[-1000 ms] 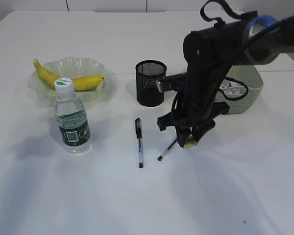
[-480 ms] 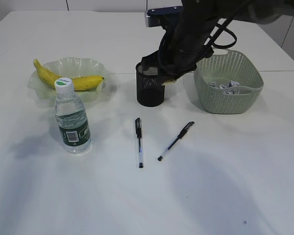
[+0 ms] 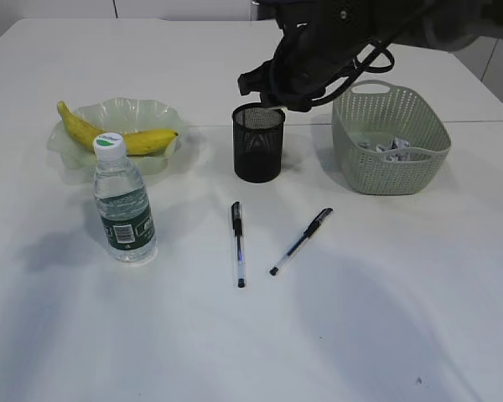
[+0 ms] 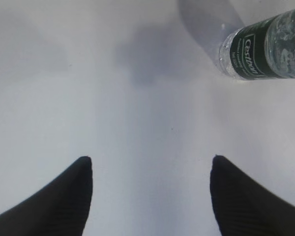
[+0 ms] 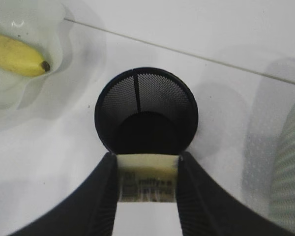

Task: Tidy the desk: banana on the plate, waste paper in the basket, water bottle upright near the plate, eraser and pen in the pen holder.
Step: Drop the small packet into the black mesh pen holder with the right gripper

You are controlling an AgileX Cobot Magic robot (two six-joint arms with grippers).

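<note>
Firmly pinched between the two black fingers of the right gripper (image 5: 147, 183) is the small pale yellow rectangular eraser (image 5: 147, 184), printed face up, hanging directly above the open mouth of the black round wire-mesh pen holder (image 5: 146, 112). Beside that cup stands the sage-green woven-look plastic basket (image 3: 391, 142) with crumpled paper (image 3: 387, 146) inside. Two black-capped pens (image 3: 237, 243) (image 3: 302, 240) lie on the large plain white desk (image 3: 360, 335) in front of the cup. Farther left, the long yellow banana (image 3: 117, 136) rests in the translucent pale green ruffled glass plate (image 3: 142, 113), and the clear plastic water bottle (image 3: 123, 201) with its white cap stands upright just before it. Nothing sits between the wide-spread fingers of the left gripper (image 4: 150, 169), which hovers over bare desk near the bottle.
</note>
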